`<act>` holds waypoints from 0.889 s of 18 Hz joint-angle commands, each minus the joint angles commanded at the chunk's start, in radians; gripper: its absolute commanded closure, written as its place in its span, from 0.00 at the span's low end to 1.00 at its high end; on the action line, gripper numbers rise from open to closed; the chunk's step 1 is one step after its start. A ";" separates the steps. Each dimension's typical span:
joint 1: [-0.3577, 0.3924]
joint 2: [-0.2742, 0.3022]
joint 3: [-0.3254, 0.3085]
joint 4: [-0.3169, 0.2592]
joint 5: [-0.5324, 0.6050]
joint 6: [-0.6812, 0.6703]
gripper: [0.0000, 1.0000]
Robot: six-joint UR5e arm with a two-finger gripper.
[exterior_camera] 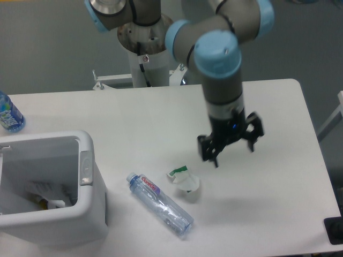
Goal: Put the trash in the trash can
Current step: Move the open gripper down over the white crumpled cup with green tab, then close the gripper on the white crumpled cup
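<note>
A small crumpled white paper wrapper with a green mark (pixel 184 180) lies on the white table (pixel 161 118) near its middle front. Just left of it a clear crushed plastic bottle with a red-lettered label (pixel 159 204) lies on its side. The white trash can (pixel 86 182) stands at the front left, with some paper inside. My gripper (pixel 229 145) hangs open above the table, up and to the right of the wrapper, with nothing between its fingers.
A blue-labelled bottle (pixel 9 114) stands at the table's left edge. The robot's base column (pixel 146 48) rises behind the table's far edge. A dark object (pixel 335 230) sits off the front right corner.
</note>
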 joint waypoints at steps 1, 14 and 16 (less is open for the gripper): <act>-0.008 -0.014 0.000 0.003 0.000 -0.017 0.00; -0.080 -0.134 -0.046 0.011 0.002 -0.033 0.00; -0.080 -0.134 -0.052 0.012 0.002 -0.031 0.00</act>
